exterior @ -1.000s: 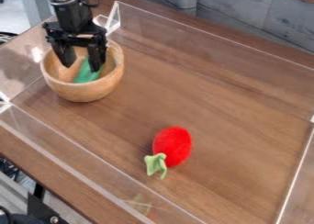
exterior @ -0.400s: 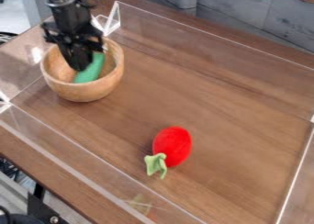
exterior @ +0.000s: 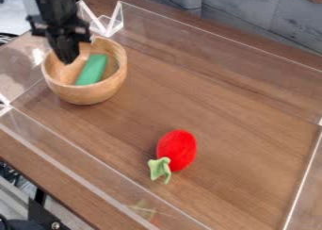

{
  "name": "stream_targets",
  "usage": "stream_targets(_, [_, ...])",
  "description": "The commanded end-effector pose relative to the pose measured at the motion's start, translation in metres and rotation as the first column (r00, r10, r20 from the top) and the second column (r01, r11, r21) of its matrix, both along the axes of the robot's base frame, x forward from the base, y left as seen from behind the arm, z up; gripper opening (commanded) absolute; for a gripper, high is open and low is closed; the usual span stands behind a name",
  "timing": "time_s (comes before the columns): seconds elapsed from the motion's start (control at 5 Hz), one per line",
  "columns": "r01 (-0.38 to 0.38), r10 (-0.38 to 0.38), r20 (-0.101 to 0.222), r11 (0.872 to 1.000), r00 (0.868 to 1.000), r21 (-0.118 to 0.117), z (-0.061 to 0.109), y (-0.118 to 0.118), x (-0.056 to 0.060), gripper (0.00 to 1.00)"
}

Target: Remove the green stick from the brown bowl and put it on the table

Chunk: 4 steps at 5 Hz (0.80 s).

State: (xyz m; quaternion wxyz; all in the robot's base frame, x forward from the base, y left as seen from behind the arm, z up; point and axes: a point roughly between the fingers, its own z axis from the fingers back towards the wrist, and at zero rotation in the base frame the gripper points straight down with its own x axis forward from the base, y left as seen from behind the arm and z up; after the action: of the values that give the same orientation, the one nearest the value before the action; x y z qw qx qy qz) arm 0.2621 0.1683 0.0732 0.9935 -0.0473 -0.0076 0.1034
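1. Dark wood-grain table (exterior: pixel 233 92), bordered by clear walls (exterior: pixel 56 158)
2. Wooden bowl (exterior: pixel 86 94) stands near the far left corner
3. Red strawberry (exterior: pixel 178 149) lies toward the front, well apart from the bowl

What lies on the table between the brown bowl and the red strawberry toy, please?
Nothing: in the camera view, the stretch of table between the brown bowl and the strawberry toy is bare wood.

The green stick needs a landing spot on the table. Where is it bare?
The table is bare between the brown bowl and the red strawberry toy, and all along the right side up to the clear wall. Crowded only at the far-left corner: the bowl, with the jaws over it.
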Motion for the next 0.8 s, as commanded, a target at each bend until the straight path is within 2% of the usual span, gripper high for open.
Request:
stream_targets(0.0, [-0.023,0.02,0.073,0.999,0.997,0.042,0.041,-0.005,0.015,0.0])
stream_targets(0.2, [0.044,-0.047,0.076,0.998,0.996,0.043,0.043,-0.023,0.02,0.0])
stream_targets(0.6, [0.157,-0.16,0.058,0.987,0.986,0.046,0.035,-0.046,0.018,0.0])
